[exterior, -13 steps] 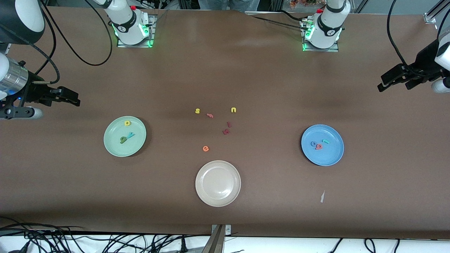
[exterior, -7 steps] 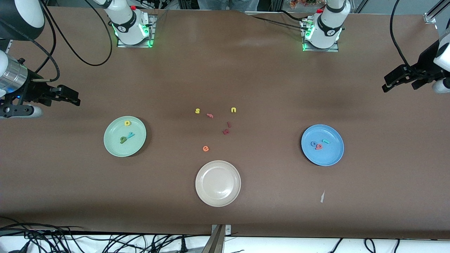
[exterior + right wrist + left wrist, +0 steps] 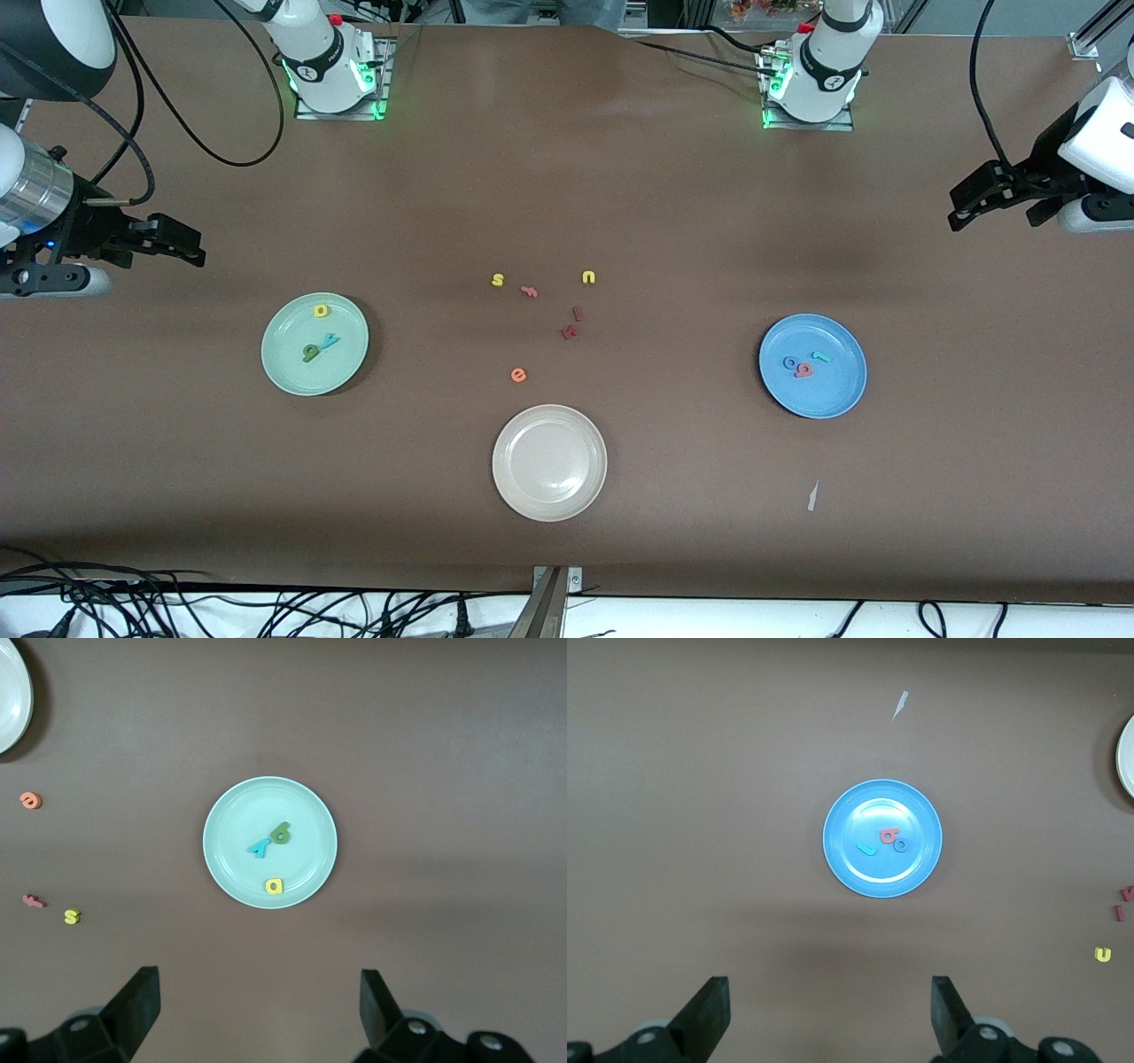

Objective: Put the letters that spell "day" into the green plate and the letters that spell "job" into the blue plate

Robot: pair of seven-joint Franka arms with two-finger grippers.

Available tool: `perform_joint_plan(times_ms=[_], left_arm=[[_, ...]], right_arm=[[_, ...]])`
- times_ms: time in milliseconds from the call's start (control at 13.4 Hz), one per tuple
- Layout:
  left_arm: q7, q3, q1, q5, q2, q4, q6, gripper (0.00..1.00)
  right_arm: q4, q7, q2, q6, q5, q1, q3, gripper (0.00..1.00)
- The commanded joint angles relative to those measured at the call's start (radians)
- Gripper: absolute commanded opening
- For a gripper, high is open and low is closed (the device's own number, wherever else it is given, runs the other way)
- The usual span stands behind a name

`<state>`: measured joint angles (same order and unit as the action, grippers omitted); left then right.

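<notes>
On the green plate [image 3: 314, 344], toward the right arm's end of the table: yellow letter [image 3: 322, 310] near the rim, olive-green letter [image 3: 310, 353] touching the teal y [image 3: 330, 339]; exact shapes too small to read with certainty. On the blue plate [image 3: 812, 365], toward the left arm's end: blue o [image 3: 789, 361], pinkish-red b [image 3: 804, 369] and teal j [image 3: 821, 357], clustered close together. Between the plates, loose on the table [image 3: 673, 221]: yellow s [image 3: 498, 280], pink f [image 3: 529, 291], yellow u [image 3: 588, 277], two dark red letters [image 3: 571, 324] not legible, orange e [image 3: 519, 375]. Nearer the front camera, beige plate [image 3: 549, 462], nothing in it. Right gripper [image 3: 182, 246] up over bare table, fingers spread wide, holding nothing; arm partly cut off at the frame edge. Left gripper [image 3: 970, 202] likewise over bare table, fingers apart, nothing between them; only fingertips [image 3: 709, 1014] visible in its wrist view.
</notes>
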<state>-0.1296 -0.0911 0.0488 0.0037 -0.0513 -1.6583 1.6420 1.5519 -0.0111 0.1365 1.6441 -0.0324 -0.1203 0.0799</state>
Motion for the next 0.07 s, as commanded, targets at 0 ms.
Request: perform_joint_plan(times_ms=[0], left_arm=[[0.024, -0.002, 0.002, 0.033, -0.004, -0.002, -0.011, 1.0]], right_arm=[[-0.019, 0.017, 0.0, -0.024, -0.006, 0.005, -0.003, 1.0]])
